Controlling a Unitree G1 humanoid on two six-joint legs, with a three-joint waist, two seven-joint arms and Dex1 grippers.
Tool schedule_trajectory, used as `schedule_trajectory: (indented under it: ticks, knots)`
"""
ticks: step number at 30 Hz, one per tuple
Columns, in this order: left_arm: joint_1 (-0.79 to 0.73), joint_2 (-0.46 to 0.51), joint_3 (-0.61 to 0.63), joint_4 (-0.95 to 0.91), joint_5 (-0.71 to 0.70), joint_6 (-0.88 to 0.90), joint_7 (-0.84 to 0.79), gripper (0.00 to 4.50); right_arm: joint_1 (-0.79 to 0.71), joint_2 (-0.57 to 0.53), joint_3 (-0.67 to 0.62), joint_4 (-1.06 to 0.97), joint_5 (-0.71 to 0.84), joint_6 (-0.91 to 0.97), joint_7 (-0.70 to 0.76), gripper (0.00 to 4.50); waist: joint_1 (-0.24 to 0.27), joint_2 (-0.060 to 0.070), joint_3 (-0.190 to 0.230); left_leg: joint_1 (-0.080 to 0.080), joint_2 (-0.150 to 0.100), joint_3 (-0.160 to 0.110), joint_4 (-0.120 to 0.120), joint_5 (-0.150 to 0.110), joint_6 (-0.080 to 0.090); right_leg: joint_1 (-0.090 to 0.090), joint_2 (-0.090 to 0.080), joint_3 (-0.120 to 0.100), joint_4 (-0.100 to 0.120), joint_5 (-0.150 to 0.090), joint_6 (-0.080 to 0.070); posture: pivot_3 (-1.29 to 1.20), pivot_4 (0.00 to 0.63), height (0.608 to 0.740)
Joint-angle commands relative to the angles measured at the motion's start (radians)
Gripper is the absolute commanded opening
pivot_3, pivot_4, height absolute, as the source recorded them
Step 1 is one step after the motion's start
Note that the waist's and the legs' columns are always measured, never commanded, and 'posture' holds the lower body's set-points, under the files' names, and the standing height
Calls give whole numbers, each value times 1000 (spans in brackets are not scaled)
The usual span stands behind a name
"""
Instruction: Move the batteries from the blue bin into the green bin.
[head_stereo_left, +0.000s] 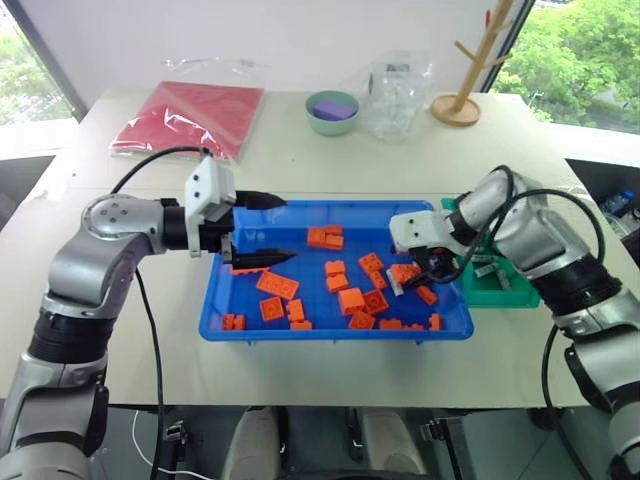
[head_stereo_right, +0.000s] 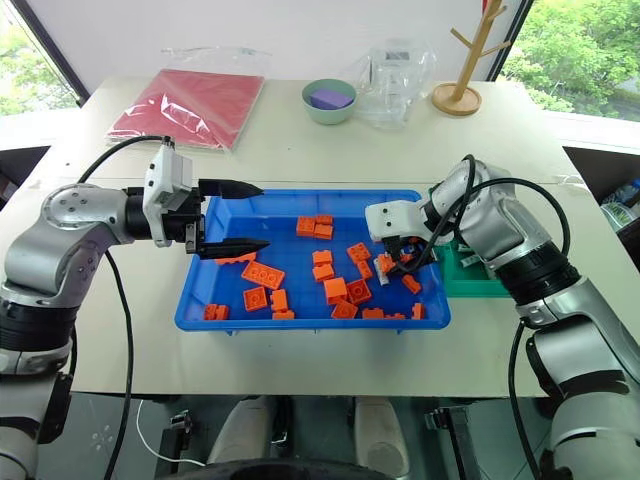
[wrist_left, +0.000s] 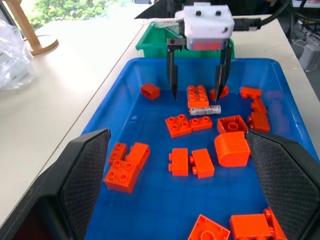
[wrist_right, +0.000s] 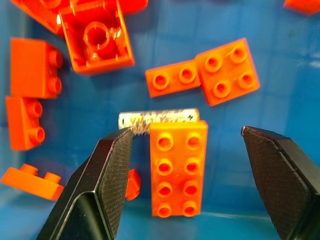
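Right gripper (wrist_left: 197, 95): jaws apart, poised above slim silvery-white cylindrical battery (wrist_right: 158, 120) touching long orange plastic brick (wrist_right: 177, 167), apparently lining up a pick | Left gripper (head_stereo_left: 253, 230): open, idle over wide blue plastic tray (head_stereo_left: 330, 328)'s left end | Small green plastic bin (head_stereo_left: 500, 292): right of tray

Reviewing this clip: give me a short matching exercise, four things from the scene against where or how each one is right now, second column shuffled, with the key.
1. battery
2. right gripper
3. left gripper
4. green bin

A. open, level above the blue bin's left end
B. beside the blue bin's right end
C. lying in the blue bin against an eight-stud orange brick
D. open, pointing down over that brick

Pairs: 1-C, 2-D, 3-A, 4-B
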Motion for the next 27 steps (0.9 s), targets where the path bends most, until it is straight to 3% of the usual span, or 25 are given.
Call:
schedule_trajectory:
  ticks: [1,6,9,12,13,18,24,27]
  knots:
    - [-1,12,24,-32,-9,-6,5,4500,-30,12,2,47,-26,-33,-12,3563,0,0,0,0,0,0,0,0,0,0,0,0,0,0,0,0,150,736]
    - [-1,15,28,-26,-9,-10,5,4500,-28,29,-4,87,-34,-56,-17,3563,0,0,0,0,0,0,0,0,0,0,0,0,0,0,0,0,150,736]
    - [-2,14,28,-23,-7,-13,5,4500,-38,40,-13,92,-35,-61,-24,2665,-2,0,0,0,0,0,0,0,0,0,0,0,0,0,0,0,150,736]
    - [-4,11,25,-20,-5,-16,5,4500,-47,38,-18,64,-33,-58,-19,1248,-1,0,0,0,0,0,0,0,0,0,0,0,0,0,0,0,150,736]
    - [-7,10,24,-19,-5,-16,5,4500,-58,39,-21,53,-34,-60,-24,1162,-1,0,0,0,0,0,0,0,0,0,0,0,0,0,0,0,150,736]
    - [-15,6,20,-6,-2,-25,-1,4500,-139,134,-63,-34,17,29,-71,1162,-7,0,0,0,0,0,0,0,0,-1,0,0,1,0,1,0,150,736]
    - [-25,-6,8,2,3,-30,1,4500,-102,316,-48,-156,75,216,-158,1162,2,0,0,-1,1,-1,-1,0,0,-2,1,-1,2,0,0,0,150,736]
    - [-28,-7,5,-2,0,-27,0,4500,-90,346,-40,-159,63,251,-213,2552,4,0,0,-1,0,-1,0,0,0,-1,-1,-2,2,0,0,0,150,736]
